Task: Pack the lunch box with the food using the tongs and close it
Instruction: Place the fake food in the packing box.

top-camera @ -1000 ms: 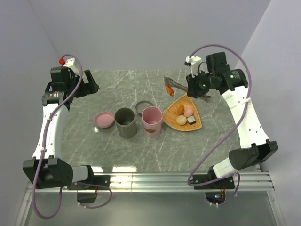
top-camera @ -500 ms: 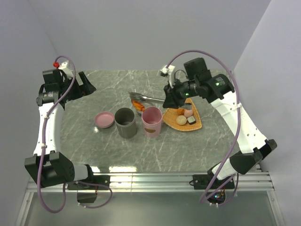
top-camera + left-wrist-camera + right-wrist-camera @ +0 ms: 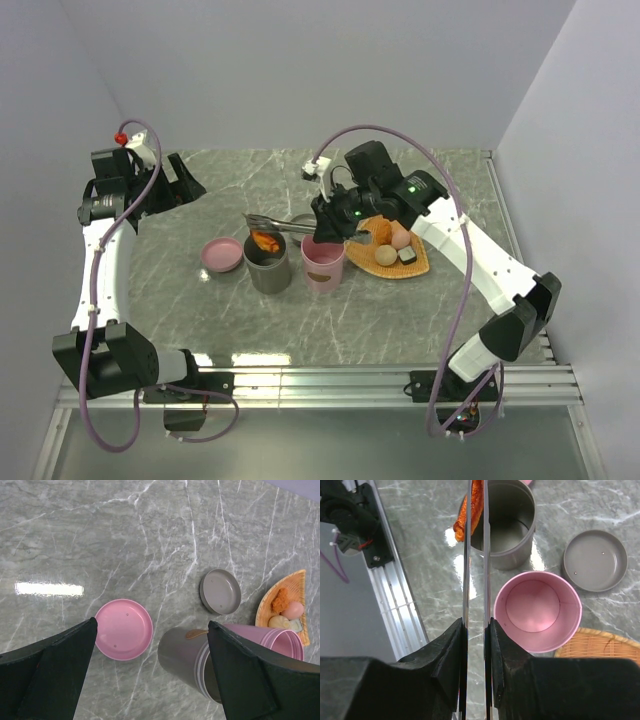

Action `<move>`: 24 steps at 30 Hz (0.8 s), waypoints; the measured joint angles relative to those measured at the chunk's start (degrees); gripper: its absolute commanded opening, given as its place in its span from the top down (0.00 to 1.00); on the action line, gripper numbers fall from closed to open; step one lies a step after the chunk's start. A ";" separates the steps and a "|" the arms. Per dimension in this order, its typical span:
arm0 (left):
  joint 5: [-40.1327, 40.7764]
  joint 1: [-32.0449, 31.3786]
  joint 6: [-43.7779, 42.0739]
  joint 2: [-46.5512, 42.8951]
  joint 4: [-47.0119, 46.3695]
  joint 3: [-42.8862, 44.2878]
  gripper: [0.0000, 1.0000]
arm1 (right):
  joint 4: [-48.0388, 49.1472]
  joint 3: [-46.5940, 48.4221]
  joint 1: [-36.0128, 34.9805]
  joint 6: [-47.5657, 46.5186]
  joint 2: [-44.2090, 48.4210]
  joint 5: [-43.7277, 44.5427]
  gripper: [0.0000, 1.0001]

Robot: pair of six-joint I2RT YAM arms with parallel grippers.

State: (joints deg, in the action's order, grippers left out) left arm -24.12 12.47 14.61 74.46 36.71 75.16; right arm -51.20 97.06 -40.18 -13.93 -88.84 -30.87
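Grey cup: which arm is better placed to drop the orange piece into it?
Right. The right tool grips the tongs, whose tips hold the orange piece over the grey cup's rim. The left tool is open, empty, off to the side.

Tongs carrying a food piece over the open grey container

The thin silver tongs (image 3: 290,226), clamped in the right gripper (image 3: 325,226), lie level, tips pointing left and pinching an orange-brown piece (image 3: 264,240) above the upright grey container (image 3: 268,268). The open pink container (image 3: 323,266) stands just right of it. A crumbed orange piece (image 3: 381,231), pink ball (image 3: 400,237), beige ball (image 3: 386,256) and dark block (image 3: 407,256) sit on the woven tray (image 3: 418,268) further right.
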 measured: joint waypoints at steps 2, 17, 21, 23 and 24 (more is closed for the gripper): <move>-0.02 0.00 -0.02 0.00 0.00 0.00 0.01 | 0.48 0.00 -0.07 0.17 -0.90 0.61 1.00; -0.07 0.11 -0.11 0.42 0.02 0.00 0.01 | 4.92 -1.18 -0.24 0.02 -3.41 3.56 0.98; -0.07 0.11 -0.11 0.46 0.02 0.00 0.01 | 5.22 -1.90 -0.35 0.00 -4.33 3.93 0.89; -0.07 0.11 -0.11 0.46 0.02 0.00 0.01 | 5.29 -1.97 -0.35 0.00 -4.42 4.22 0.85; -0.07 0.11 -0.11 0.46 0.00 0.00 0.00 | 5.35 -1.97 -0.35 0.00 -4.42 4.37 0.84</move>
State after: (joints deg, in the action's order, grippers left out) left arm -24.18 12.58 14.50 74.91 36.71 75.16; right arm -45.84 95.09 -40.53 -13.93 -93.25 -26.50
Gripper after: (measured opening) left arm 0.995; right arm 0.316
